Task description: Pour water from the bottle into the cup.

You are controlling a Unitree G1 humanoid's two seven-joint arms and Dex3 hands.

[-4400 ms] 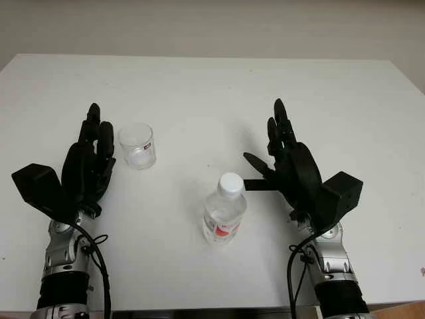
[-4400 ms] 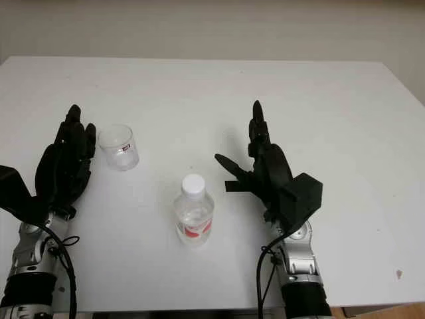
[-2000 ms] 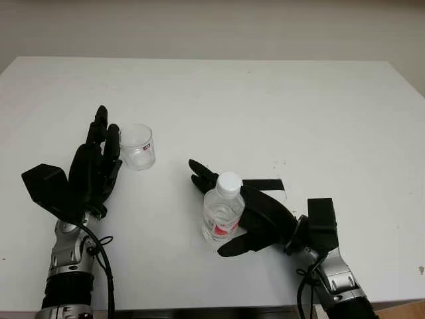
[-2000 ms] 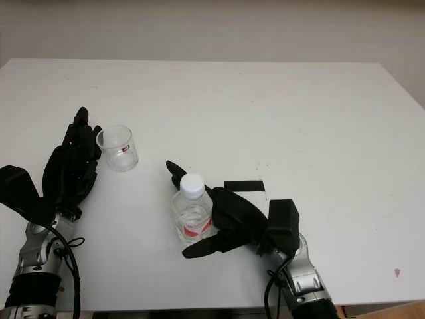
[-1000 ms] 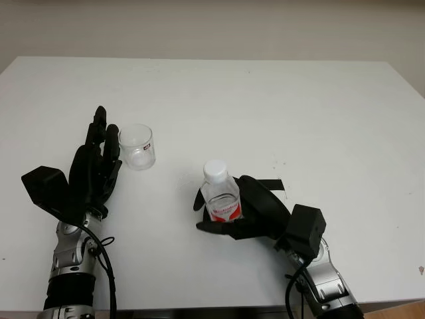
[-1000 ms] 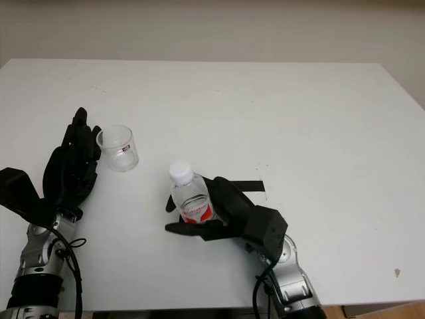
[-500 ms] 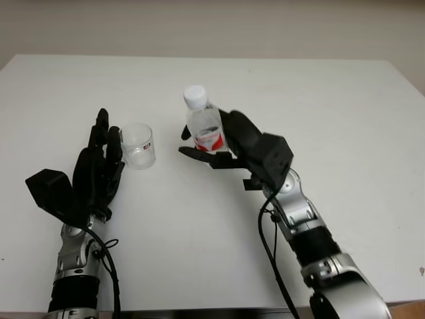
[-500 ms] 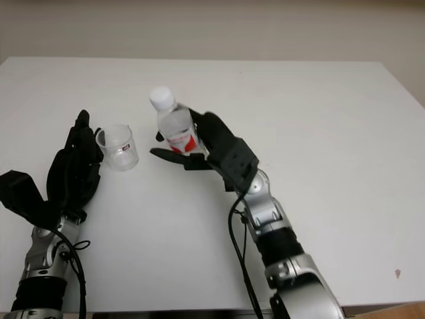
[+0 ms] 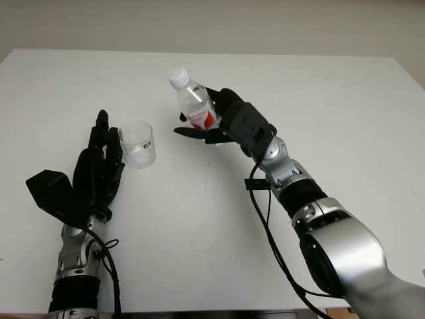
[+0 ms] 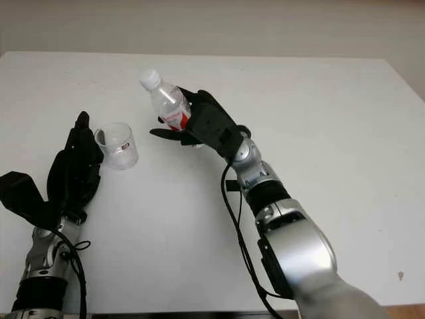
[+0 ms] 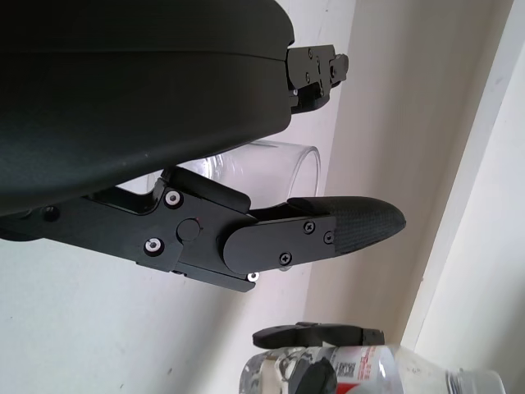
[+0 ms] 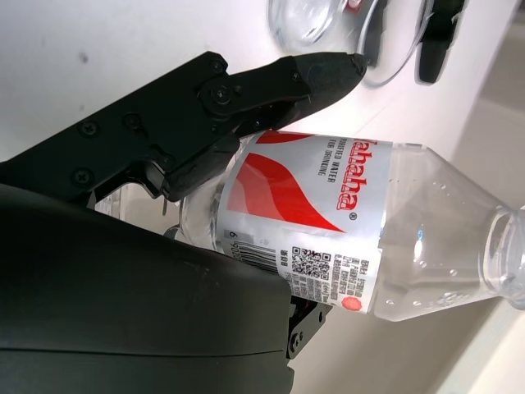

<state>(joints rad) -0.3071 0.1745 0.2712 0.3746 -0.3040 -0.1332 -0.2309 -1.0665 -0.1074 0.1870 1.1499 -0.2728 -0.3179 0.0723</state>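
A clear plastic bottle with a red-and-white label and a white cap is held above the table, to the right of the cup. It leans with its cap toward the far left. My right hand is shut on the bottle's lower body, thumb in front and fingers behind; the right wrist view shows the label against the palm. A small clear cup stands upright on the white table. My left hand is open just left of the cup, its fingers alongside the glass.
A short strip of black tape lies on the table under my right forearm. The table's far edge meets a pale wall. Bare tabletop stretches to the right and beyond the cup.
My right hand closed on the bottle, lifted it off the table and carried it far-left toward the cup, tilting its cap leftward. The left hand and cup stayed put.
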